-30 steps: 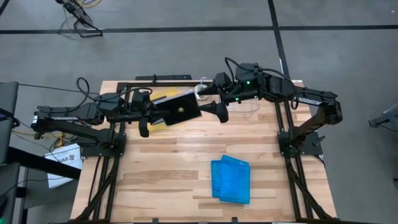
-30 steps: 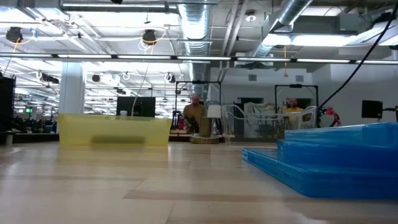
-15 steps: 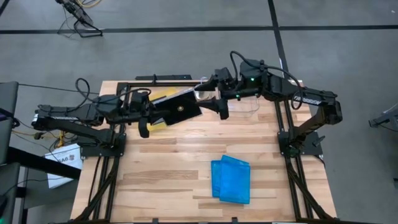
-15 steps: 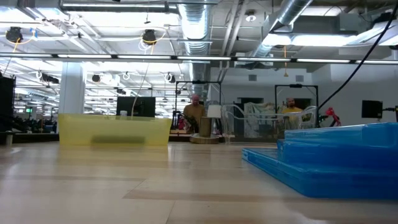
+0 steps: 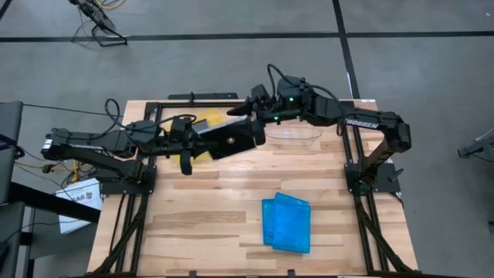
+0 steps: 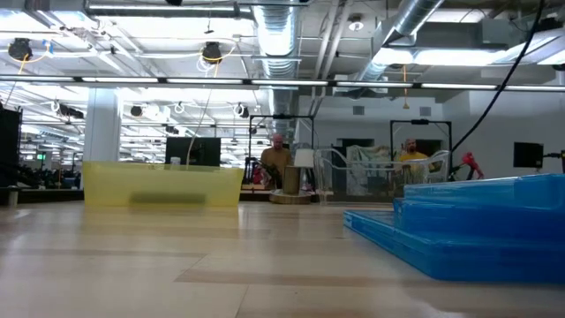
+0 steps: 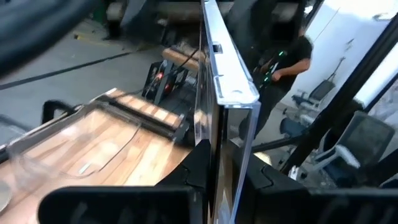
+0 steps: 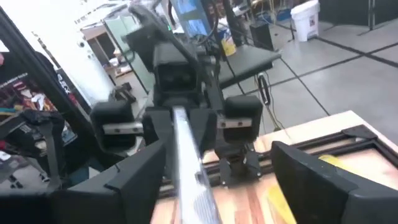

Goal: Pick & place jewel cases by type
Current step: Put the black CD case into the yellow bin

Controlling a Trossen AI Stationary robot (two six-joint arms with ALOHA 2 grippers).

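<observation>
The left gripper (image 5: 202, 143) is up above the far part of the wooden table (image 5: 193, 208), near the middle. Its two dark fingers are pinched tight on one edge of a flat, square, clear-grey jewel case with a dark inside (image 5: 233, 140). The case is held up in the air and does not touch the table.

The right gripper (image 5: 258, 127) is at the other edge of the same case. Its fingers (image 8: 305, 180) are wide apart, one on each side of the thin edge (image 8: 189, 165), and they have not closed on it.

A yellow plastic tray (image 5: 207, 123) sits at the far edge, partly hidden under the arms. A clear plastic tub (image 5: 297, 133) sits just right of it.

Flat, see-through blue plastic jewel cases (image 5: 287, 222) lie stacked on the near right part of the table, well apart from both grippers.
</observation>
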